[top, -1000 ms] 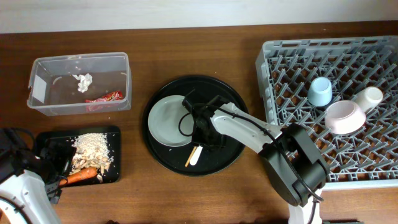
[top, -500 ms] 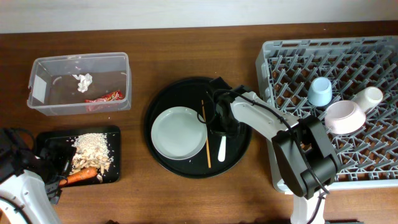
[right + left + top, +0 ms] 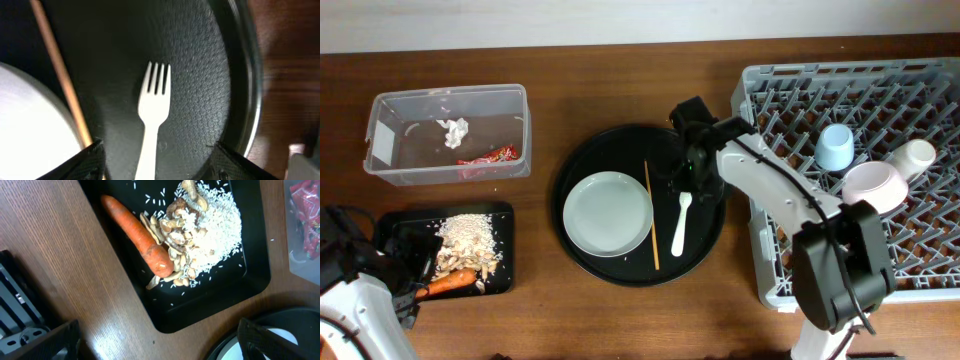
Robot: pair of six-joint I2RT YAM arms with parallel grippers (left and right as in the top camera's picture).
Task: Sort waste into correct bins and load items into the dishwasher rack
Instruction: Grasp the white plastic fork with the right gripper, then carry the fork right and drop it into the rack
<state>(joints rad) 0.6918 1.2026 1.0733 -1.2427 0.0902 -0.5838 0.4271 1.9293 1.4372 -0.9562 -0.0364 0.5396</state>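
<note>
Right hand [image 3: 690, 172] pulled back; fork [image 3: 680, 226] parallels chopstick [image 3: 649, 215], tines far.

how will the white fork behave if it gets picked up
The white fork looks like thin plastic, so probably light and a bit flexible. Lying flat on the textured round tray, it may slide rather than roll.

Your right arm [image 3: 765, 185] shows smooth white shell links between chunky black joints, with a thin black cable [image 3: 790, 180] trailing along it. Your left arm [image 3: 360, 310] matches, white over black. The left hand [image 3: 157, 340] has matte black fingers [image 3: 45, 342] and pale screw heads.
</note>
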